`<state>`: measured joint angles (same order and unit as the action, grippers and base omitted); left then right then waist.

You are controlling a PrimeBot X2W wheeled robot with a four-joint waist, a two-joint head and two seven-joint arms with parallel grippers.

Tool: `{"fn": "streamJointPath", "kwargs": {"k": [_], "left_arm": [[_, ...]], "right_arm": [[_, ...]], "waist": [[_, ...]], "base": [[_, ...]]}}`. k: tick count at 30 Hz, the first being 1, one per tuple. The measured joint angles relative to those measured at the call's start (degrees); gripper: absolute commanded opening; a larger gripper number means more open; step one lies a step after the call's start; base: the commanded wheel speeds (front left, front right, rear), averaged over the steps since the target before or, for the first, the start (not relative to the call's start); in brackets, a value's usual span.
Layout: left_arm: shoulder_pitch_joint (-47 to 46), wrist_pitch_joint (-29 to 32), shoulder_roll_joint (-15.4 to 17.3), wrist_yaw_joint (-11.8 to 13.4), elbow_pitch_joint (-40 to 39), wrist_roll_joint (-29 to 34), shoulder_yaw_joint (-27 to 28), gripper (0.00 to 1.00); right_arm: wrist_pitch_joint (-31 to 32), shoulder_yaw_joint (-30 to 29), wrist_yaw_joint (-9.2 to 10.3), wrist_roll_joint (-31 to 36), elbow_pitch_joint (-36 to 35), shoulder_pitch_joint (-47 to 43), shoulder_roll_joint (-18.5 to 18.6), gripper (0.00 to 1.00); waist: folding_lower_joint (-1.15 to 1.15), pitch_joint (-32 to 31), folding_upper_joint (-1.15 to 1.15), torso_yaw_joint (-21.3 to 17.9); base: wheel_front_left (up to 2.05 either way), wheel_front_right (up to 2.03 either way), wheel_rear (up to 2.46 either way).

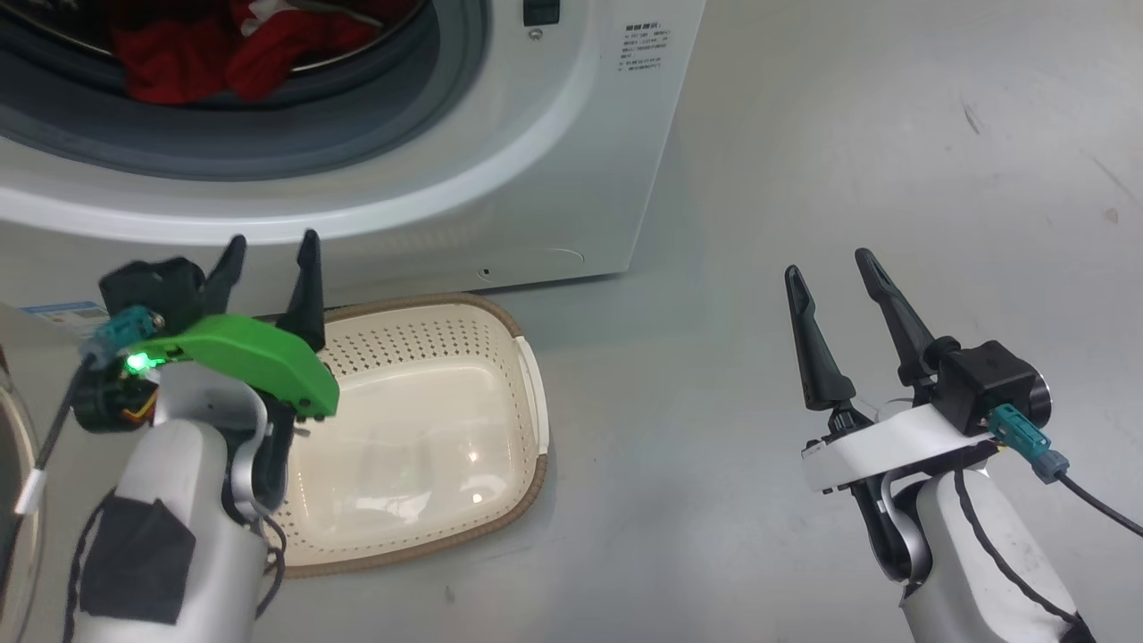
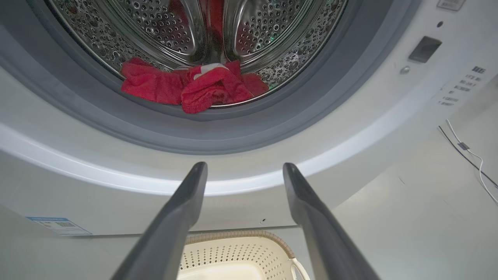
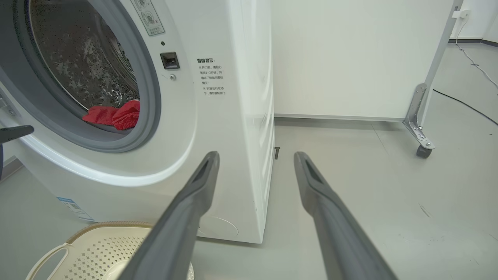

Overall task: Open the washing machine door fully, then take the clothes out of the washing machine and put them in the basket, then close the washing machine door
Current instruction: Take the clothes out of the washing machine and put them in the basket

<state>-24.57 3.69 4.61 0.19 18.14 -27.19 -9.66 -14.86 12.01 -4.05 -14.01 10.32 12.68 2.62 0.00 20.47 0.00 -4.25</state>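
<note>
The clothes lie bunched at the front lip of the steel drum, a red heap with a white band showing, just inside the grey rubber ring of the washing machine. None of it is in the basket, which sits on the floor just before the machine, below the opening. Your left hand hangs released and holds nothing, over the basket's edge, its fingers aimed up at the opening. Your right hand is likewise spread and bare, well off to the side over the floor.

Here is what I judge could go wrong. Reach in too low and the left hand will jab the rubber ring or the white front panel rather than clear the lip. Pinch only a fold and the soft fabric may slip, or trail over the ring and drop beside the basket, which is small against that opening. A dragging end could also catch on the drum's ridges. What seems to be the washing machine door edges in at your far left. If it isn't swung wide, your left forearm may knock it.

The floor is smooth pale grey, lightly scuffed. Beyond the machine stand a white wall, a panel on a castor, and cables trailing along the floor.
</note>
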Motion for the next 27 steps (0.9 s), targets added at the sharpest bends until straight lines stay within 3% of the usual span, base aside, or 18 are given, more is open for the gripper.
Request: {"fn": "streamJointPath", "kwargs": {"k": [7, 17, 27], "left_arm": [[-9.46, 2.49, 1.23, -0.01, 1.99, -0.9, 2.15, 1.0], [-22.56, 5.08, 7.42, -0.09, 7.05, -0.16, 4.64, 1.0], [-29.73, 7.39, 12.48, -0.53, 11.4, 0.12, 7.16, 1.0]], "right_arm": [[0.0, 0.98, 0.1, -1.14, -0.58, 2.24, 0.05, 1.0], [-0.01, 5.04, 0.19, -3.88, -0.88, 6.08, 0.15, 1.0], [-0.01, 9.37, 0.2, -6.38, -0.92, 7.08, 0.18, 1.0]], "waist": [[0.0, 4.64, 0.0, -2.14], [0.0, 11.07, 0.0, -6.95], [0.0, 14.51, 0.0, -12.4]], "base": [[0.0, 0.0, 0.0], [0.0, 0.0, 0.0], [0.0, 0.0, 0.0]]}}
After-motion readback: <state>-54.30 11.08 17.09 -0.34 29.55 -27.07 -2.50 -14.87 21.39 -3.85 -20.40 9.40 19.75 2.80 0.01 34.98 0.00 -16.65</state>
